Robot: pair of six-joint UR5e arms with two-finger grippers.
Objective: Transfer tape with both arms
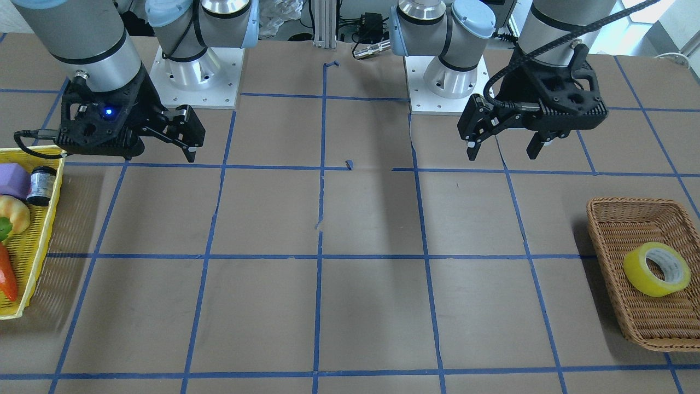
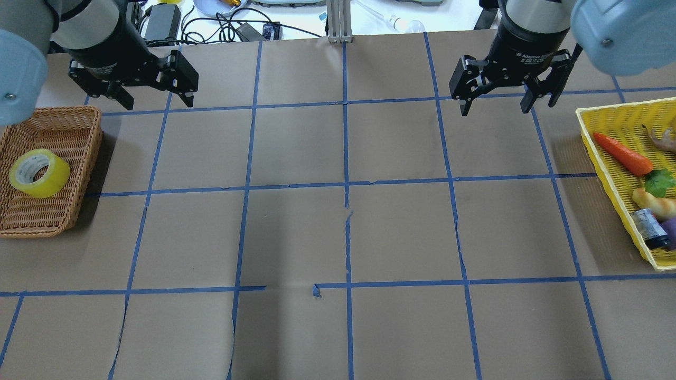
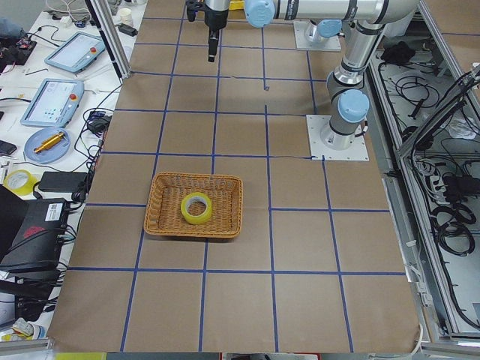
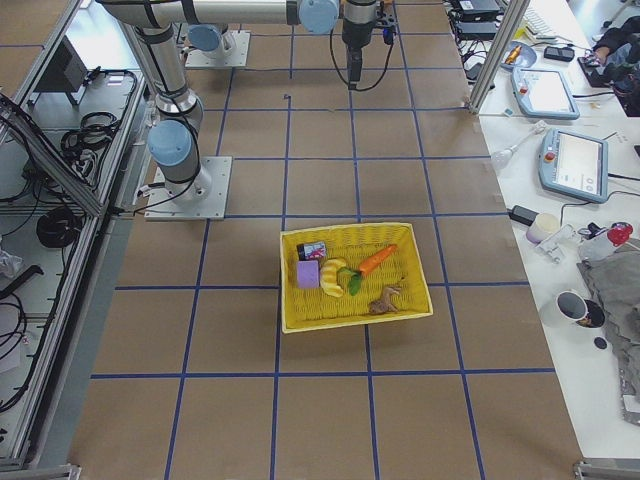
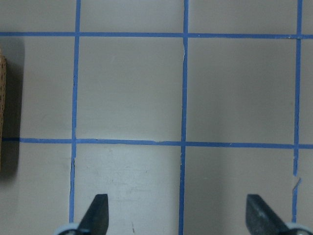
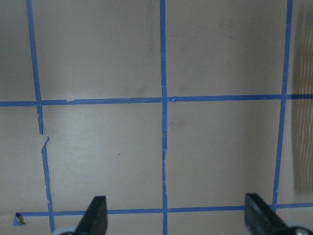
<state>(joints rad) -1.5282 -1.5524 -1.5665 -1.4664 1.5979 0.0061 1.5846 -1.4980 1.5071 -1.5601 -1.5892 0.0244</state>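
The yellow tape roll [image 2: 39, 173] lies in a brown wicker basket [image 2: 53, 111] at the table's left end; it also shows in the front view [image 1: 656, 269] and the left side view [image 3: 197, 208]. My left gripper [image 2: 156, 100] hangs open and empty above the table, beyond the basket and apart from the tape; it shows open in the front view [image 1: 502, 153] and the left wrist view [image 5: 178, 215]. My right gripper [image 2: 495, 108] hangs open and empty over the far right part of the table, and shows in the front view [image 1: 164, 152] and the right wrist view [image 6: 177, 215].
A yellow plastic basket [image 2: 612, 108] at the table's right end holds a carrot [image 2: 623, 154], a small bottle [image 2: 648, 228] and other toy foods. Blue tape lines grid the brown table. Cables and devices lie beyond the far edge.
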